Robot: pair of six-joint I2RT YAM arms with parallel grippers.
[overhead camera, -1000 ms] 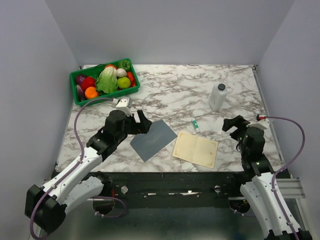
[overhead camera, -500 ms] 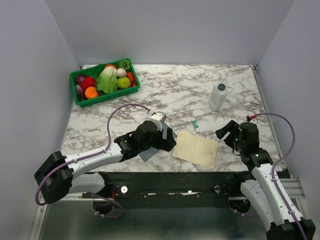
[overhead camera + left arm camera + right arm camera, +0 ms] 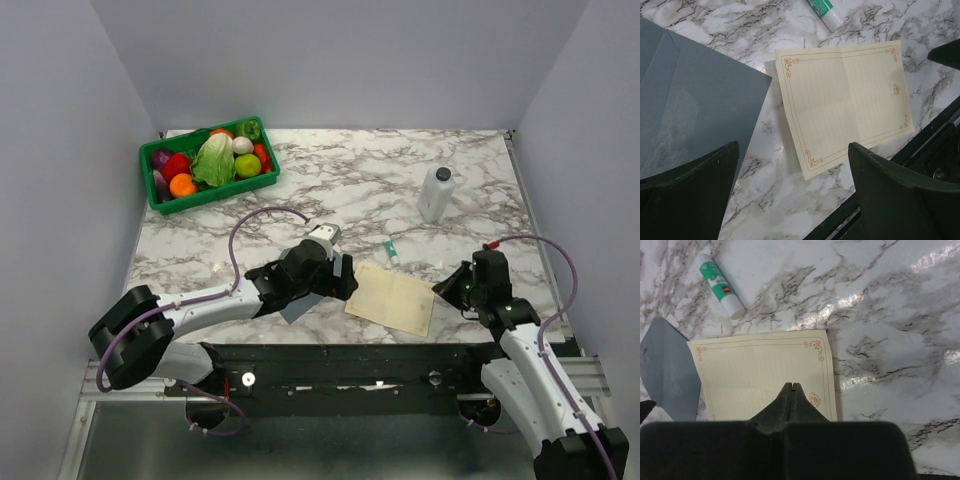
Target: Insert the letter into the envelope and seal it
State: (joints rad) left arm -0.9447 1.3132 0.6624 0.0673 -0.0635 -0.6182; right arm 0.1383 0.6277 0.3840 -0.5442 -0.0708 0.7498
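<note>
We see the letter (image 3: 392,298) lying flat near the front edge of the marble table (image 3: 400,190), with the envelope (image 3: 695,105) flat just beside it on the left. The left gripper (image 3: 793,150) hangs above both, fingers spread wide, holding nothing. The right gripper (image 3: 791,386) has its fingers pressed together over the letter's right edge; we cannot tell whether paper is caught between them. A glue stick (image 3: 719,285) lies just beyond the letter.
</note>
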